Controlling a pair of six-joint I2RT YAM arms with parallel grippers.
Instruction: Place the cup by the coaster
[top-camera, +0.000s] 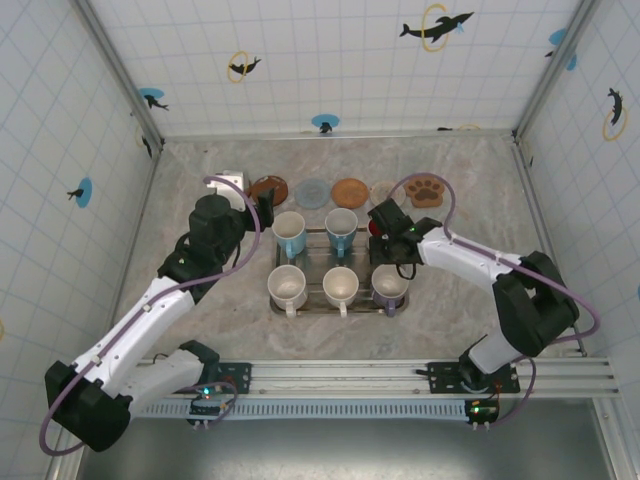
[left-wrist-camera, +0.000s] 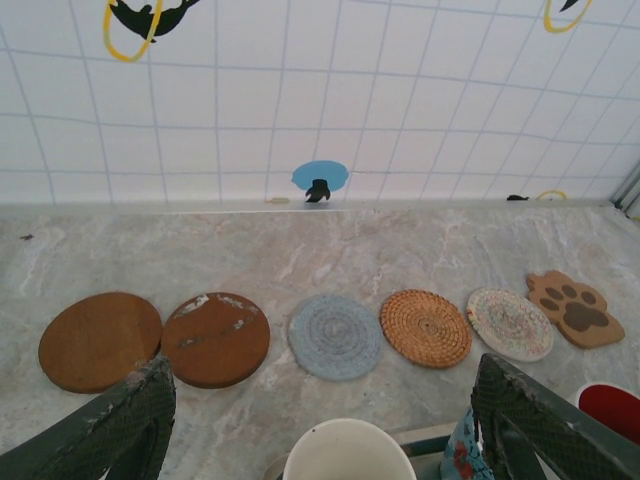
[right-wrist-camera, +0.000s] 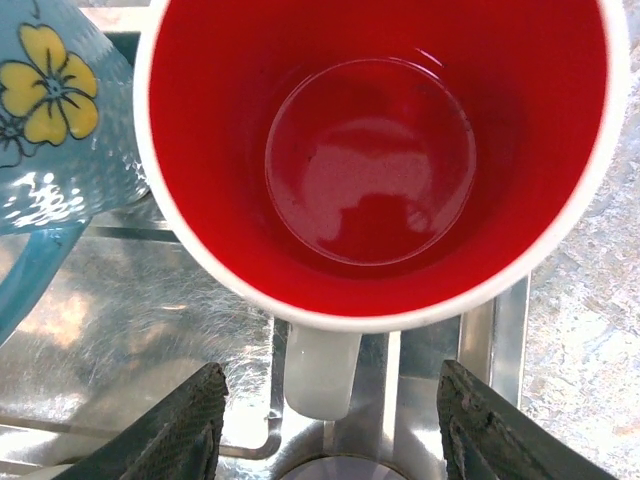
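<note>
A metal tray (top-camera: 313, 268) holds two rows of three cups. At the back right of the tray stands the red-lined cup (top-camera: 379, 226), with my right gripper (top-camera: 384, 218) low over it. In the right wrist view the red cup (right-wrist-camera: 370, 150) is seen from above, and its white handle (right-wrist-camera: 322, 370) points into the gap of the open right gripper (right-wrist-camera: 335, 435), touching neither finger. My left gripper (top-camera: 262, 210) hangs open over the tray's back left corner, above a white-rimmed cup (left-wrist-camera: 347, 452). Behind the tray lies a row of coasters, among them a blue-grey coaster (left-wrist-camera: 335, 336) and a woven orange coaster (left-wrist-camera: 426, 327).
Two brown coasters (left-wrist-camera: 216, 339), a pale braided coaster (left-wrist-camera: 510, 323) and a paw-shaped coaster (left-wrist-camera: 575, 308) lie in the same row. A blue flowered cup (right-wrist-camera: 50, 120) stands left of the red one. The tiled back wall (left-wrist-camera: 320, 100) rises just behind the coasters.
</note>
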